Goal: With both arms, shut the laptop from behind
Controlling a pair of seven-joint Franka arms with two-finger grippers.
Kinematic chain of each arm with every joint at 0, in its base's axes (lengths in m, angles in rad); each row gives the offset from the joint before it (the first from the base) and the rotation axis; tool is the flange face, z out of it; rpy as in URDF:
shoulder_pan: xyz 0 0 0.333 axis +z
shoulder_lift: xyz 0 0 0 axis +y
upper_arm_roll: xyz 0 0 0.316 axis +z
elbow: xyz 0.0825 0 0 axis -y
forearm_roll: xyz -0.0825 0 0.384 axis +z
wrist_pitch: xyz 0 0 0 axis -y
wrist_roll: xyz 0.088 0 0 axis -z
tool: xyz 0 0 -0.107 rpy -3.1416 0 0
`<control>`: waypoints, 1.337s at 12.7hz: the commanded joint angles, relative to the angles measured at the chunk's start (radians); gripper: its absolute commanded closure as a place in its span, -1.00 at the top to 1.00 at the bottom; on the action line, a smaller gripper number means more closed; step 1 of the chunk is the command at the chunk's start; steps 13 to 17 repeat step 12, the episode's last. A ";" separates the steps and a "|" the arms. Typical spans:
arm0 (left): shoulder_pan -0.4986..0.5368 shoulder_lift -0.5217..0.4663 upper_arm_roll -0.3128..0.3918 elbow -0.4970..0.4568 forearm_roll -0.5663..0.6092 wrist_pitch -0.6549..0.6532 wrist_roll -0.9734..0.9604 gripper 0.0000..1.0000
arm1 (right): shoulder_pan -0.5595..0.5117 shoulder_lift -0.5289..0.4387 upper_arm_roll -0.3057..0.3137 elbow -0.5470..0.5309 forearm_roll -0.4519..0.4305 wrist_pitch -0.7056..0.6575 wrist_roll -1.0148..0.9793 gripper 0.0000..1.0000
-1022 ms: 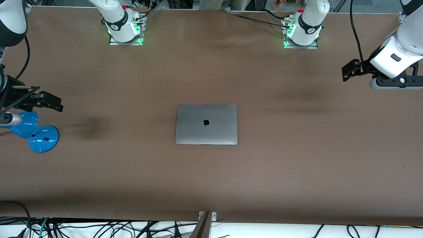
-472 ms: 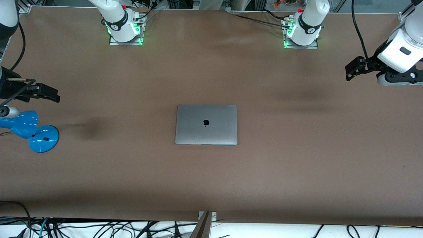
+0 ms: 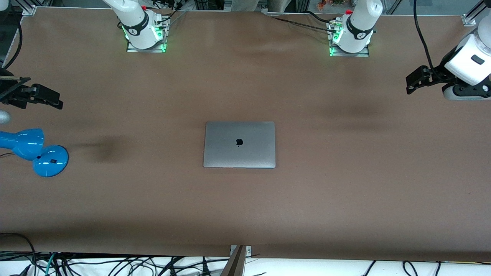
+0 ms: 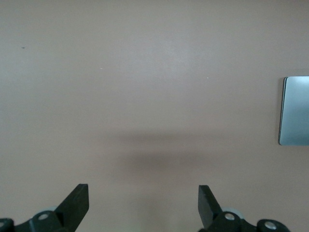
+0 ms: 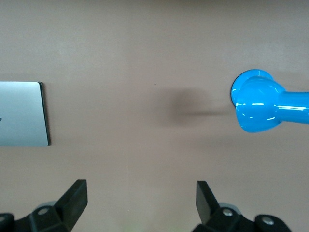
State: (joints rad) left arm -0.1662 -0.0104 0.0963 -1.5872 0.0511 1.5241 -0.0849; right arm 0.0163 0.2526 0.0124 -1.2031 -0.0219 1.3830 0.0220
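Laptop point(image 3: 239, 144): slim silver-grey, lid shut flat, black apple logo up.
Place: mid-counter, between the two hands, well apart from both.
Left hand point(image 3: 413, 79): raised, fingers spread, empty.
Right hand point(image 3: 48, 99): raised, fingers spread, empty.

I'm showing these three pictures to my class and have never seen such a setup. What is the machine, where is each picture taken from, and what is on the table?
Two white robot arms work at a brown table. One picture looks down from a high camera facing them; the other two come from cameras on each wrist. A laptop lies shut mid-table. A blue lamp sits at the right arm's end. The left gripper and right gripper hang over the table's ends, jaws open, holding nothing.
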 commanded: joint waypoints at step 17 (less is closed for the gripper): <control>-0.004 0.044 0.037 0.047 -0.074 -0.041 0.050 1.00 | -0.007 -0.021 0.011 -0.016 -0.010 -0.010 -0.002 1.00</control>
